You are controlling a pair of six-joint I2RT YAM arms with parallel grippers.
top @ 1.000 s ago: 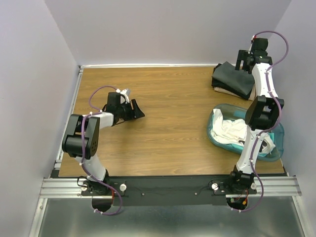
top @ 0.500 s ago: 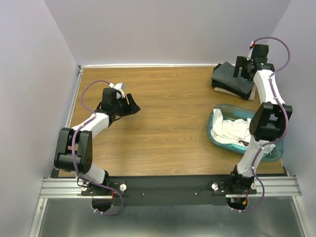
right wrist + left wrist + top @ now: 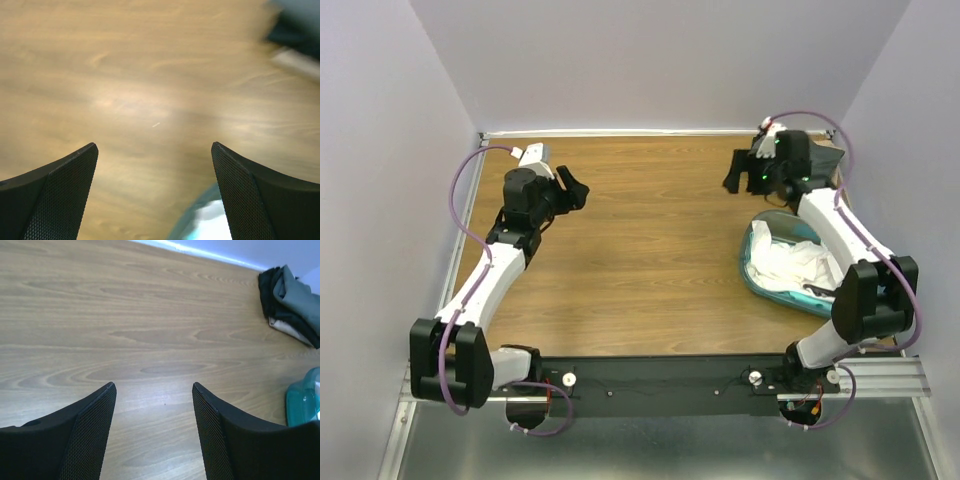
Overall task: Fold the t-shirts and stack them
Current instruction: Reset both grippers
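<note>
A folded stack of t-shirts (image 3: 292, 302), dark grey over black with a pale one at the bottom, lies at the table's far right corner. In the top view my right arm hides it, and in the right wrist view it is a dark blur (image 3: 295, 27). Crumpled white t-shirts (image 3: 788, 262) lie in the teal tub (image 3: 743, 265). My left gripper (image 3: 574, 190) (image 3: 152, 385) is open and empty above bare wood at the back left. My right gripper (image 3: 733, 177) (image 3: 155, 145) is open and empty above the wood, just behind the tub.
The teal tub shows at the right edge of the left wrist view (image 3: 305, 402) and its rim at the bottom of the right wrist view (image 3: 200, 220). White walls close the table on the left, back and right. The metal rail with the arm bases (image 3: 660, 378) runs along the near edge.
My right gripper has swung left from over the folded stack to over the wood behind the tub. My left arm has risen, lifting its gripper higher above the table.
</note>
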